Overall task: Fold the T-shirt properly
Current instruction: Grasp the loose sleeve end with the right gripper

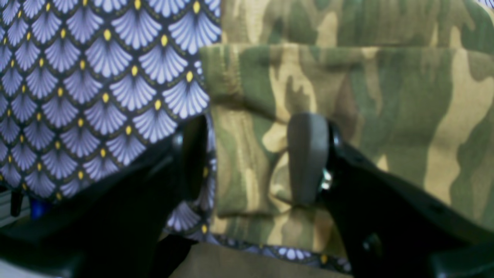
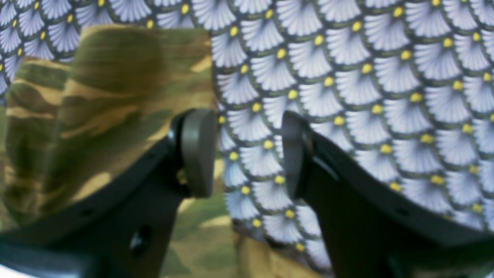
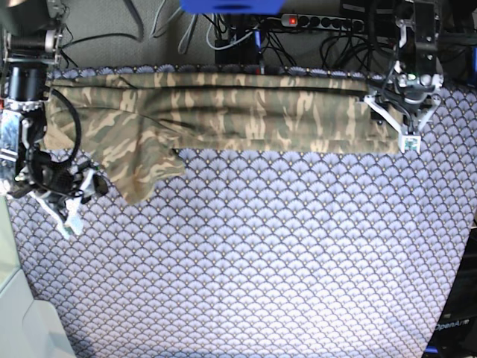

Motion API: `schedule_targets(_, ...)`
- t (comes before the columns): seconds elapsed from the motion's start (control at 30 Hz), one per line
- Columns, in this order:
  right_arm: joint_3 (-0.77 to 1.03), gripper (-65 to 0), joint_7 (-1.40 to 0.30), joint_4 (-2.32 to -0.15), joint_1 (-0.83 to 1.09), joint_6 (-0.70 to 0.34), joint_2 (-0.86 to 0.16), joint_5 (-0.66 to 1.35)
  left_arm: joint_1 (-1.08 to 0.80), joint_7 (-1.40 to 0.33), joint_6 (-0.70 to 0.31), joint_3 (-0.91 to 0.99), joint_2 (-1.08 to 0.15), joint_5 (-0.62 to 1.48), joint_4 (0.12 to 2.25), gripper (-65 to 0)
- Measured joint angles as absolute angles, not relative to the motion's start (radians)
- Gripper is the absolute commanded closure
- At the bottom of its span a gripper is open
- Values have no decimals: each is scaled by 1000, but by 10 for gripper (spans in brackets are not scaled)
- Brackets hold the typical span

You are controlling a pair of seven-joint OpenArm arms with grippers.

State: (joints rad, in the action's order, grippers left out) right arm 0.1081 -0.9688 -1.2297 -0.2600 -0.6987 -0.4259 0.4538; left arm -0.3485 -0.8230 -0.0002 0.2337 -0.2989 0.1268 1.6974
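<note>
While the camouflage T-shirt (image 3: 223,112) lies stretched in a long folded band along the far edge of the tabletop, both arms of the robot sit at its two ends. The shirt rests on a purple-and-white scallop-patterned tablecloth (image 3: 253,253), with one sleeve (image 3: 141,171) drooping toward the near side at the base view's left. The left tool (image 1: 251,158), seen at the base view's right, stands with its jaws spread; one grey pad (image 1: 307,154) sits over the layered cloth and the other over the tablecloth just beside the shirt's folded edge, nothing pinched between them. Whether the pads touch the cloth cannot be told from the blurred wrist view. The right tool (image 2: 249,154), at the base view's left, is likewise spread, its gap showing only tablecloth, with a fold of the shirt just beside and behind one pad (image 2: 198,152). In the base view this tool lies near the drooping sleeve, apart from it. A power strip (image 3: 320,21) and tangled cables (image 3: 238,41) run behind the tabletop.
</note>
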Motion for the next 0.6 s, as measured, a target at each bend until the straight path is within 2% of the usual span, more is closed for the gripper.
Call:
schedule_targets(0.33, 107, -292, -943, -1217, -252, -699, -381, 455, -348, -822, -1, 234, -302, 127, 1694, -335)
schedule_targets(0.6, 94, -292, -903, -1137, -246, -698, -383, 453, -348, -823, -1, 234, -302, 127, 1694, -335)
